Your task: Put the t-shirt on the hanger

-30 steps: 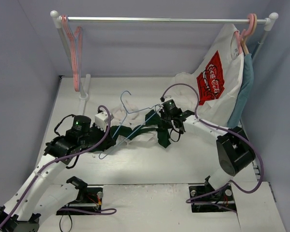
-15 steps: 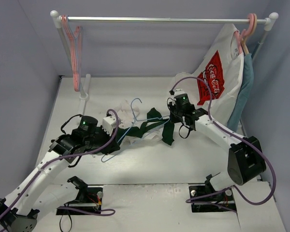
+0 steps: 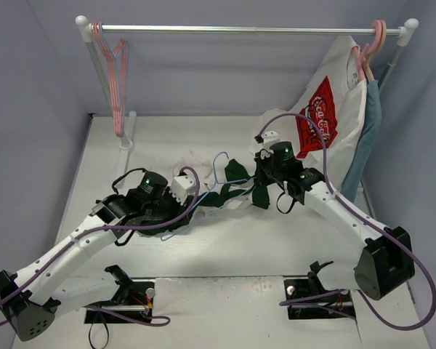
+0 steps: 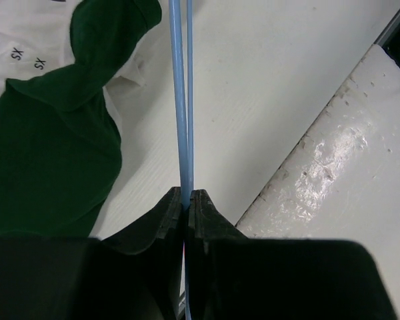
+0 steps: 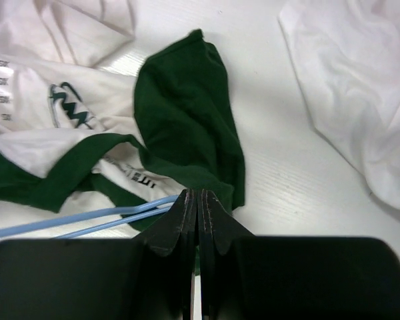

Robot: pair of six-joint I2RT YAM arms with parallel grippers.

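The dark green t-shirt (image 3: 236, 190) hangs from my right gripper down to the table, over a white printed garment (image 3: 196, 161). My left gripper (image 3: 195, 198) is shut on the light-blue wire hanger (image 3: 219, 161), whose hook points away from me. In the left wrist view the two blue wires (image 4: 181, 100) run straight out from the closed jaws (image 4: 186, 193), with green cloth (image 4: 47, 153) to the left. My right gripper (image 3: 264, 180) is shut on a fold of the green t-shirt (image 5: 187, 127). The hanger's end (image 5: 107, 217) lies just left of that gripper (image 5: 197, 193).
A clothes rail (image 3: 240, 30) spans the back. Pink hangers (image 3: 116, 80) hang at its left end. A white t-shirt with a red logo (image 3: 320, 116) and a teal garment (image 3: 367, 131) hang at its right end. A plain white cloth (image 5: 360, 87) lies right of my right gripper.
Both arms have moved to the right, the left one a little nearer to me and the right one higher, carrying the hanger and the green t-shirt with them. Both grips are unchanged.
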